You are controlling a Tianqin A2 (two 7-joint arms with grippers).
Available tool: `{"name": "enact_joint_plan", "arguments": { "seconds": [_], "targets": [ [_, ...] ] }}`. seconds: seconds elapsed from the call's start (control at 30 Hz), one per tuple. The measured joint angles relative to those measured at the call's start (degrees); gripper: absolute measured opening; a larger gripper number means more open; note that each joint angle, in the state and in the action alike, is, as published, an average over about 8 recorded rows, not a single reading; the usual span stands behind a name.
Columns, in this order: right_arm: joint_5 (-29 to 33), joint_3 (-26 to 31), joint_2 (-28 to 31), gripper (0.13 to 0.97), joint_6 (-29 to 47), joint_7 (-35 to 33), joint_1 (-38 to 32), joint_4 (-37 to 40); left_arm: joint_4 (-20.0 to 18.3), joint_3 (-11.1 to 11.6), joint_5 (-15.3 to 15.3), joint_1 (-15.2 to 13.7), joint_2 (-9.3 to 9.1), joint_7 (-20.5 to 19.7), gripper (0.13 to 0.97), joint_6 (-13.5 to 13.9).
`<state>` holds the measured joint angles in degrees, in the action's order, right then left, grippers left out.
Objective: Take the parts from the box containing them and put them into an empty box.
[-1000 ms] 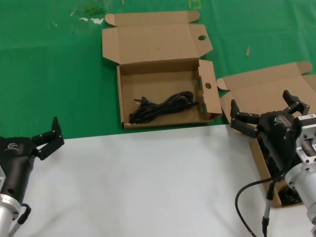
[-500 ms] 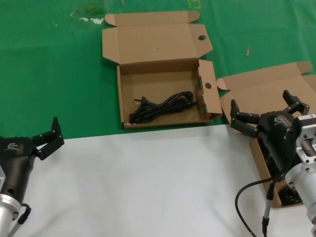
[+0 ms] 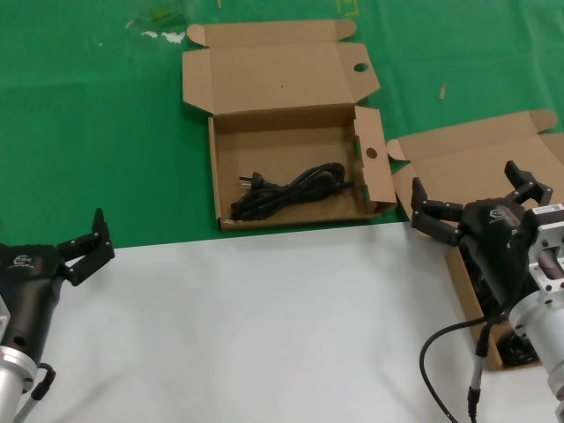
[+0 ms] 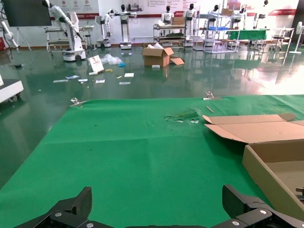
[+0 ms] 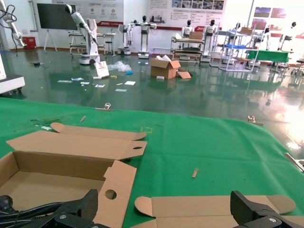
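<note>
The holed cardboard box (image 3: 291, 141) lies open at the middle, with round holes in its lid corner and side flap. One black power cord (image 3: 286, 189) lies inside it. The hole-free box (image 3: 467, 159) lies open at the right; dark cable (image 3: 520, 352) shows in it, mostly hidden by my right arm. My right gripper (image 3: 464, 181) hovers over that box, open and empty. In the right wrist view, the right gripper (image 5: 166, 204) spans the hole-free box's lid (image 5: 213, 206), with the holed box (image 5: 57, 166) beside it. My left gripper (image 3: 62, 247) is parked, open, at the front left; the left wrist view (image 4: 159, 209) shows it too.
A green mat (image 3: 88, 132) covers the far half of the table and a white sheet (image 3: 264, 326) the near half. The holed box's edge (image 4: 270, 166) shows in the left wrist view. Small scraps (image 3: 442, 90) lie on the mat behind the boxes.
</note>
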<state>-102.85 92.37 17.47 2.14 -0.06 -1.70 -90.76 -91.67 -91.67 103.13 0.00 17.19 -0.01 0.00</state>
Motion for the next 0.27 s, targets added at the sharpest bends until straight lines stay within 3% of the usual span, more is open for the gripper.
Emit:
{"name": "enact_joint_plan", "arguments": {
  "seconds": [0.27],
  "targets": [
    [0.0,0.0,0.0,0.966,0.0,0.0,0.0,0.0,0.0,0.0,0.0,0.0,0.00,0.0,0.966,0.0]
  ]
}}
